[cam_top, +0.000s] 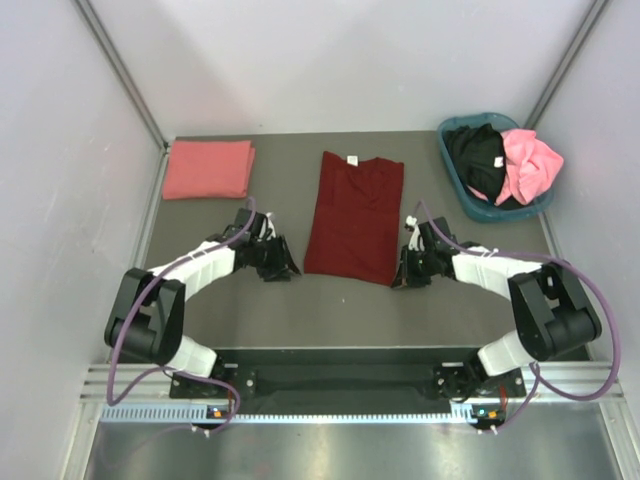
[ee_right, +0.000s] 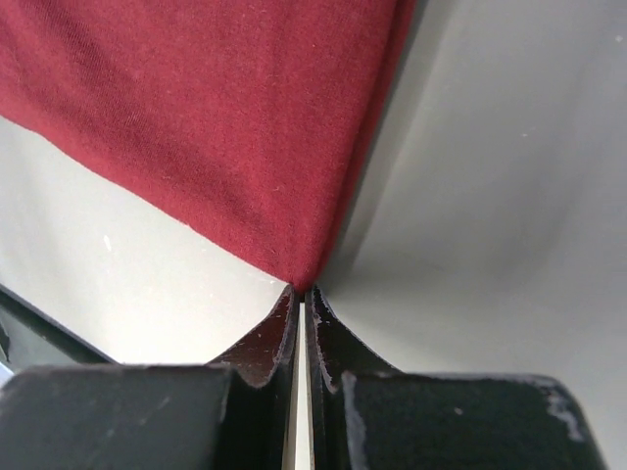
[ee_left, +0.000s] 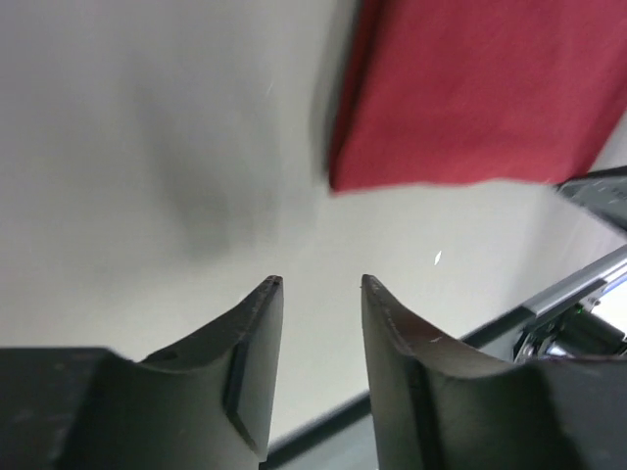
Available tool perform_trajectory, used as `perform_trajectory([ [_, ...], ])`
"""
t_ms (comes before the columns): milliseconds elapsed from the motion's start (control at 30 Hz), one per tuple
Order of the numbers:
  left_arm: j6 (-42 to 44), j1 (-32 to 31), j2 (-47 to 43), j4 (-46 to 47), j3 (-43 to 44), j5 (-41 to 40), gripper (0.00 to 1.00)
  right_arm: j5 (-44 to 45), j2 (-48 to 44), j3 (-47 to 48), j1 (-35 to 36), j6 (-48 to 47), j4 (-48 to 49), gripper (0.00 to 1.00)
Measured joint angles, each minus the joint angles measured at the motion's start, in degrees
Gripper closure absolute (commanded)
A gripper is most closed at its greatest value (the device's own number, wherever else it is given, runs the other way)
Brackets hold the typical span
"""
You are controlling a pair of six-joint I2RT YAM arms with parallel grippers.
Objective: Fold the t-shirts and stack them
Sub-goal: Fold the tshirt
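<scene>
A maroon t-shirt (cam_top: 354, 215) lies flat at the middle of the grey table (cam_top: 300, 320), folded into a long narrow panel with its collar toward the far edge and its hem toward the near edge. The right tool (ee_right: 302, 290) sits at the shirt's near right corner, its jaws closed to a thin sliver with the tip of that corner pinched between them. The left tool (ee_left: 320, 282) hovers low just off the near left corner of the same shirt, its two dark fingers (ee_left: 257, 333) parted with a clear gap and only bare table showing between them; the cloth lies a little way ahead of its tips, not touching. A salmon-pink t-shirt (cam_top: 207, 168) rests in the far left corner of the table, folded into a neat rectangle. In the far right corner stands a teal-blue basket (cam_top: 462, 202) that holds a crumpled black t-shirt (cam_top: 474, 157) and, beside it toward the right edge, a bunched bright pink t-shirt (cam_top: 531, 165).
</scene>
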Motion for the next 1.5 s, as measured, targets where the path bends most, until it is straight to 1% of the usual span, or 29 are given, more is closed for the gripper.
perform_trajectory([
  [200,0.1,0.0,3.1,8.5,-0.5,1.5,0.55,1.0,-0.6,-0.4,0.1,0.5,0.0,1.0],
  [300,-0.3,0.0,4.9,11.7,-2.2,2.0,0.57,1.1,-0.6,-0.4,0.1,0.5,0.0,1.0],
  [700,0.4,0.0,7.9,17.4,-2.9,5.4,0.59,0.4,0.0,0.0,0.1,-0.1,0.1,1.0],
  [833,0.9,-0.2,9.6,18.1,-1.8,6.5,0.62,-0.3,1.0,0.7,0.1,-0.2,0.3,1.0],
  [900,1.1,-0.4,10.4,18.5,-1.2,6.6,0.66,-0.5,1.4,0.9,0.1,-0.2,0.4,1.0],
  [933,1.3,-0.5,10.6,18.7,-1.1,6.6,0.84,-0.7,1.5,0.9,0.1,-0.2,0.5,1.0],
  [967,1.6,-0.6,10.7,18.7,-1.1,6.3,0.94,-0.7,1.5,0.9,0.1,-0.2,0.6,1.0],
  [1000,1.8,-0.6,11.1,18.4,-1.2,6.0,1.0,-0.7,1.5,0.9,0.1,-0.2,0.6,1.0],
  [1200,2.1,-0.9,11.2,15.9,-0.1,4.6,1.0,-0.2,1.4,0.9,-0.3,0.1,0.3,1.0],
  [1367,1.9,-1.8,8.9,11.2,-0.2,1.6,1.0,1.8,-0.3,0.1,-0.4,1.1,-0.9,1.0],
  [1500,1.3,-5.2,6.1,5.7,-0.4,-1.8,1.0,3.3,-3.3,-1.9,-0.4,2.4,-2.6,1.0],
])
